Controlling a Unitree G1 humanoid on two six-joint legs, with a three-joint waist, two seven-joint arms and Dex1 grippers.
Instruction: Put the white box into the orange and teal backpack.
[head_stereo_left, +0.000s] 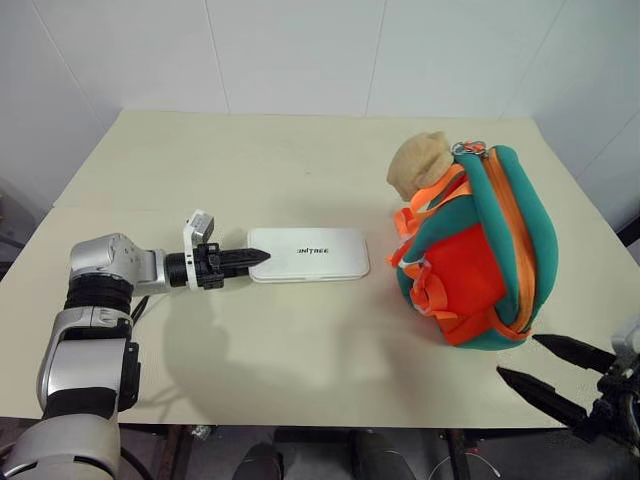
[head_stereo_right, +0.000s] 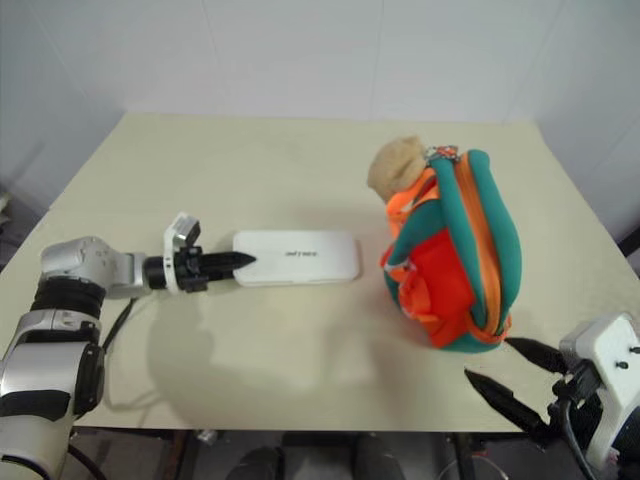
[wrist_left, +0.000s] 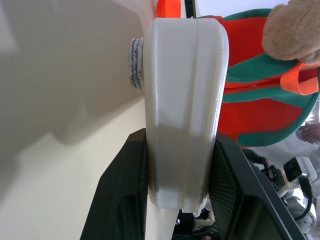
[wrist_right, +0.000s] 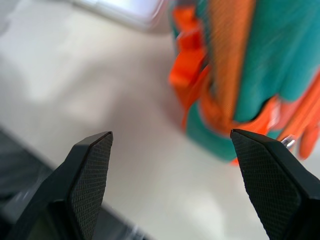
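One white box (head_stereo_left: 309, 254), one orange and teal backpack (head_stereo_left: 478, 250), one tan plush (head_stereo_left: 421, 165) and two grippers are counted at one table (head_stereo_left: 300, 360). The box is held level just above the table's middle, left of the backpack and apart from it, w/ dark lettering facing up. Its left end is clamped by the left gripper (head_stereo_left: 255, 258); in the left wrist view the case (wrist_left: 184, 115) is pinched between both black fingers (wrist_left: 120, 200). The backpack is standing upright; nothing can be made out inside it. The plush is attached at its top. The right gripper (head_stereo_left: 545, 372) is held spread wide w/ nothing in it, near the table's front edge, just off the backpack's base.
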